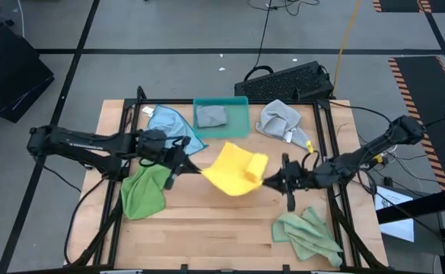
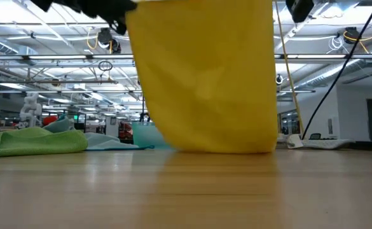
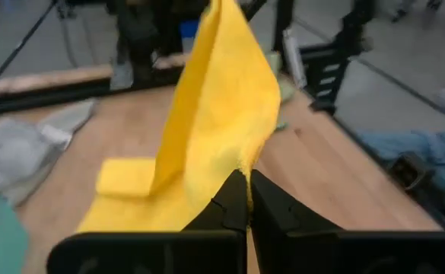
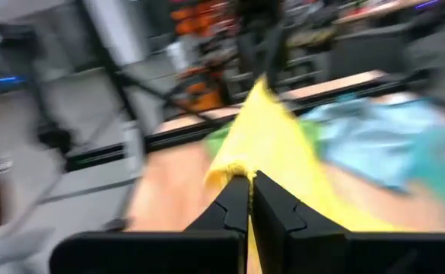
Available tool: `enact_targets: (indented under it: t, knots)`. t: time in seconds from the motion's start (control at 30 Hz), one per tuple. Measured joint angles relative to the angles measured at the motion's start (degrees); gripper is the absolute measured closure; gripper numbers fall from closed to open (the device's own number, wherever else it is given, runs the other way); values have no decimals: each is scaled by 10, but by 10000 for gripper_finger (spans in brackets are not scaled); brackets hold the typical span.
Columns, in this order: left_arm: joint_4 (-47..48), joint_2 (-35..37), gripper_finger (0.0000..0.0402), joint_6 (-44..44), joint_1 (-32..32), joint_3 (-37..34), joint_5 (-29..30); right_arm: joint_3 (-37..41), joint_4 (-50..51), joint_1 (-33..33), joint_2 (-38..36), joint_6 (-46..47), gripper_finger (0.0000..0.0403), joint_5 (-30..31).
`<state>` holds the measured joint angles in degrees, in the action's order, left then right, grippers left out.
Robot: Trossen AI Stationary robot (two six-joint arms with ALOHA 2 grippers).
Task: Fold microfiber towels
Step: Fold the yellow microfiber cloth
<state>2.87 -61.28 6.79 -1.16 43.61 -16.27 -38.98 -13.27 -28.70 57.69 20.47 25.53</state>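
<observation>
Two grippers shared one yellow towel (image 1: 233, 170), lifted off the table (image 1: 207, 221) near its centre. From nine o'clock, the left gripper (image 1: 185, 166) was clamped on the towel's left edge. At three o'clock, the right gripper (image 1: 271, 181) pinched the opposite edge — the cloth sagged between them. One green towel (image 1: 144, 192) lay crumpled at eight o'clock, a blue one (image 1: 171, 125) at eleven, a grey one (image 1: 211, 116) in the tray (image 1: 241, 103) at twelve, another grey (image 1: 281, 120) at one, another green (image 1: 307, 234) at five.
</observation>
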Motion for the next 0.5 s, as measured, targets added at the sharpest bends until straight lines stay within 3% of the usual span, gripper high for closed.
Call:
enact_targets:
  t: [0.1, 0.2, 0.3, 0.37, 0.5]
  knots:
    - [31, 31, 391, -4, -23, 0, 36, -1, -49, -23, 36, -8, 403, 24]
    - [85, 43, 393, -15, -37, 1, 137, -1, -57, -32, 82, 8, 403, 61]
    - [135, 43, 397, -45, -42, -3, 210, 0, -32, -32, 126, 60, 403, 53]
    - [150, 44, 393, -69, -43, -20, 209, 0, -32, -32, 150, 92, 403, 21]
    - [135, 43, 386, -118, -61, -71, 140, 0, -31, -32, 189, 145, 398, -59]
